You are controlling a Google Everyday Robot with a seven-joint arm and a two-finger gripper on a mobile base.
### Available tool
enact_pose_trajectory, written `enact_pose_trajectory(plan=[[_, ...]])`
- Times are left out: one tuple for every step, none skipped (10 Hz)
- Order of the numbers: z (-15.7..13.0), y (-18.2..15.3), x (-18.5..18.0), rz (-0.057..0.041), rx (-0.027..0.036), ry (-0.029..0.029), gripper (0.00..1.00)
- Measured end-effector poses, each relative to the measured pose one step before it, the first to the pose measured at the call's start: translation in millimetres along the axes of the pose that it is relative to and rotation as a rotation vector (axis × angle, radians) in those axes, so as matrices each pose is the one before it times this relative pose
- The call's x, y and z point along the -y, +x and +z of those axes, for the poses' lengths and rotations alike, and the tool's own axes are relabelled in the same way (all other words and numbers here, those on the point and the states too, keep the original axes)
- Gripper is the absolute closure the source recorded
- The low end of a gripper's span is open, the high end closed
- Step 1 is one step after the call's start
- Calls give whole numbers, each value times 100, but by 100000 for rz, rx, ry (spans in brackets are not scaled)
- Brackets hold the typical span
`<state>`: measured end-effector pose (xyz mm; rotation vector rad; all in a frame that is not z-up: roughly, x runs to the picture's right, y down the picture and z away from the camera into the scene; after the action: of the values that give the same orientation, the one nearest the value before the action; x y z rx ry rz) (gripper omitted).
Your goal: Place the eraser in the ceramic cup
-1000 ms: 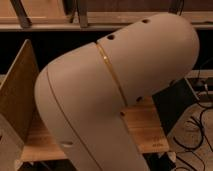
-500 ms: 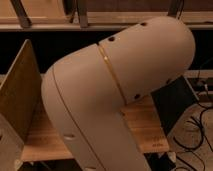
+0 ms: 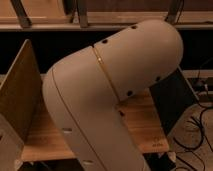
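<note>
Mostly blocked: the robot's pale arm (image 3: pixel 107 100), bent at the elbow, fills the middle of the camera view and hides nearly all that lies behind it.
Claw: out of sight, lost somewhere past the arm; its place cannot be fixed. It is closed, and whether it grips anything cannot be told.
Ceramic cup: not visible; where it stands cannot be told.
Eraser: not visible either.
Cup relative to claw: cannot be judged, since neither one shows.
Counter (image 3: pixel 142 125): light wood, seen only in strips to the left and right of the arm; its near edge shows low in the view.
Wooden panel (image 3: pixel 20 95): upright at the left end of the counter, cut off by the picture's edge.
Dark panel (image 3: pixel 172 102): at the right end, partly behind the arm.
Cables (image 3: pixel 200 125): tangled on the floor at far right, hard to trace.
Shelf (image 3: pixel 105 22): runs across the top, with dark space beneath.
</note>
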<state>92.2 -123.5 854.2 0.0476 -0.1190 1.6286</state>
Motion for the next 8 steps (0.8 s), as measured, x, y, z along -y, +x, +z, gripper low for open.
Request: enact_pose_trajectory(plan=[[-9,-13,43,61,26,41,93],[10,-3,-65,-45,-2,-59,82],[-4,5,25,16,-6,32,74],[-1,8,31,18,-11,38,65],[-2,-5,-3,33,9,-6,53],[-7,-15,16,15,28,17,44],[-4,-2,22,9,4,36,34],[-2,-1,13,12,3,11,24]])
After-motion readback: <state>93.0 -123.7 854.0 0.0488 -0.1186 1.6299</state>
